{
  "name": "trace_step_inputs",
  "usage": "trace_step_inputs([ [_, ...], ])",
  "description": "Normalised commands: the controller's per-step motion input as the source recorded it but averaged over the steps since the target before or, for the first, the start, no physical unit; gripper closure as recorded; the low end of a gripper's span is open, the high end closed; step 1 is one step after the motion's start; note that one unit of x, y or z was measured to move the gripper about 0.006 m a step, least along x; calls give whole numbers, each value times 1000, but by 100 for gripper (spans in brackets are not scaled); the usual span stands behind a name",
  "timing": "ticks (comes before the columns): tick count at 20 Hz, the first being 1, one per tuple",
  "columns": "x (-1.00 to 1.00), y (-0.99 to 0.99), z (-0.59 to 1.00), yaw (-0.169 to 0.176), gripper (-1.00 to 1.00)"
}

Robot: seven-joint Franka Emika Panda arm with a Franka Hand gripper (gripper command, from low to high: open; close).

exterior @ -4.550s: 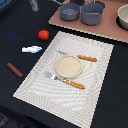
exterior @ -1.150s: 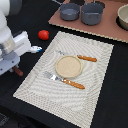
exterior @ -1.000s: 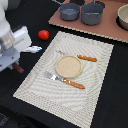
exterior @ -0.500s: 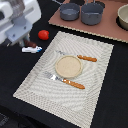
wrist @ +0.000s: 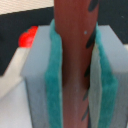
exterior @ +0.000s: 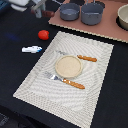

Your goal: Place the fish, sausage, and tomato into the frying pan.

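Note:
My gripper [exterior: 38, 8] is at the far left of the exterior view, raised above the black table and left of the frying pan [exterior: 69, 11]. In the wrist view it [wrist: 76, 95] is shut on the brownish-red sausage [wrist: 75, 55], which stands upright between the teal pads [wrist: 54, 85]. The red tomato [exterior: 43, 34] lies on the black table and also shows in the wrist view [wrist: 28, 37]. The white and blue fish [exterior: 31, 49] lies beside the placemat's left edge.
A larger grey pot [exterior: 92, 13] stands right of the pan on a brown board. A beige bowl [exterior: 123, 17] is at the far right. A striped placemat [exterior: 35, 80] holds a beige plate [exterior: 68, 66], an orange-handled fork [exterior: 67, 81] and an orange-handled knife [exterior: 82, 57].
The arm came in from the exterior view's left, took the sausage off the table, and has lifted it up and away toward the far edge, closer to the pan.

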Motion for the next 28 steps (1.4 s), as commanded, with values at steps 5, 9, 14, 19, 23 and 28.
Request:
trace_step_inputs([
  [5, 371, 1000, 21, 7, 100],
  [9, 374, 1000, 0, 5, 100],
  [14, 337, 995, -55, 1, 100],
  [19, 274, 934, -211, 7, 100],
  [23, 142, 694, -391, 7, 100],
  [28, 34, 582, -355, 4, 100],
])
